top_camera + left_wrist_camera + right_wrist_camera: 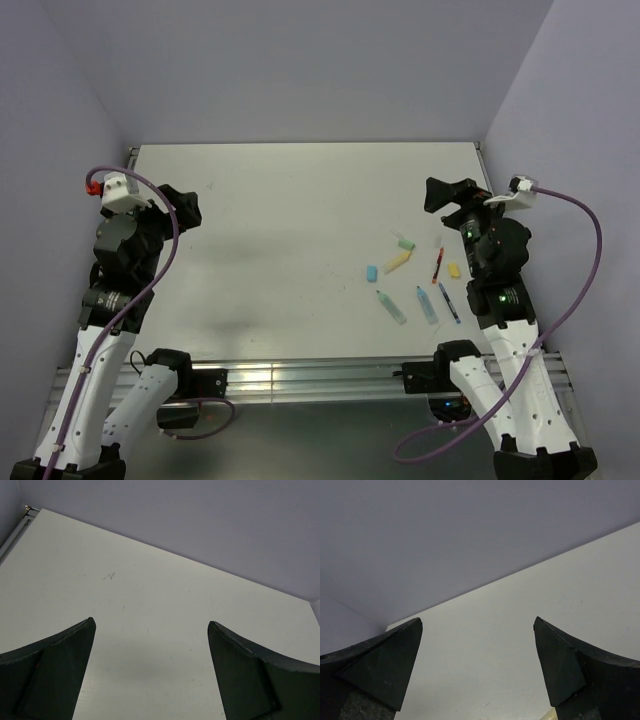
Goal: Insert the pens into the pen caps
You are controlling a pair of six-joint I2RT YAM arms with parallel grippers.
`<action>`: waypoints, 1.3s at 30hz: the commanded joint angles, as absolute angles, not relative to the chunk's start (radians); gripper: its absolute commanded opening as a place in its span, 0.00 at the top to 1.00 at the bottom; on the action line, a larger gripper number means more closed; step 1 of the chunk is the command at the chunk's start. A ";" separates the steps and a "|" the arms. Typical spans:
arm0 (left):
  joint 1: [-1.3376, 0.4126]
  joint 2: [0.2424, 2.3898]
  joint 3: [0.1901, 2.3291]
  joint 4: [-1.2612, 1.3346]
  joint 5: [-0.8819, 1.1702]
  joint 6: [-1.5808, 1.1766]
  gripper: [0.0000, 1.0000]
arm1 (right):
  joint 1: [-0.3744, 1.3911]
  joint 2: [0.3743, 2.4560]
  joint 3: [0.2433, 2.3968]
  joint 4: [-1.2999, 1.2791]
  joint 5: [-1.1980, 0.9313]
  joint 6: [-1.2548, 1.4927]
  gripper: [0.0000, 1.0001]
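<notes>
- Nothing is picked up yet. I judge I am at the very start, choosing a first pen and cap.
- My left gripper (151, 625) is spread wide with nothing between its fingers. It hovers over bare table (300, 220), well away from the work.
- My right gripper (478, 622) is also spread and empty, just beyond the cluster.
- Everything lies loose on the right side of the table:
  - the green cap (402, 242) and the yellow marker (397, 262)
  - the light blue cap (371, 272) and the yellow cap (454, 270)
  - the red pen (438, 265) and the dark blue pen (449, 302)
  - the green marker (390, 306) and the light blue marker (426, 303)
- No marker is capped.
- Next I would lower the right gripper onto a marker body. I would bring the left arm across for the matching cap.
</notes>
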State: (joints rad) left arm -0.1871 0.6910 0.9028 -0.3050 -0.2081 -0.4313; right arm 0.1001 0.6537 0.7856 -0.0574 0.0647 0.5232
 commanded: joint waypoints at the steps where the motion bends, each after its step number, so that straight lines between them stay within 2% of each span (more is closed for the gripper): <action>1: -0.184 0.689 0.902 -0.288 -0.221 -0.433 0.01 | 0.097 0.643 0.822 -0.090 0.153 0.550 0.00; 13: -0.184 0.667 0.908 -0.301 -0.193 -0.422 0.01 | 0.097 0.678 0.778 -0.052 0.026 0.453 0.02; 15: -0.184 0.664 0.908 -0.298 -0.164 -0.426 0.00 | 0.097 0.707 0.801 -0.107 0.018 0.454 0.06; 17: -0.184 0.661 0.905 -0.290 -0.135 -0.431 0.01 | 0.097 0.767 0.819 -0.188 0.005 0.443 0.17; 19: -0.184 0.661 0.904 -0.285 -0.114 -0.436 0.00 | 0.097 0.825 0.841 -0.286 0.005 0.448 0.21; 27: -0.184 0.658 0.911 -0.290 -0.089 -0.446 0.01 | 0.106 0.896 0.717 -0.391 -0.110 0.497 0.32; 39: -0.184 0.652 0.920 -0.305 -0.106 -0.449 0.01 | 0.288 0.977 0.650 -0.512 0.052 0.600 0.35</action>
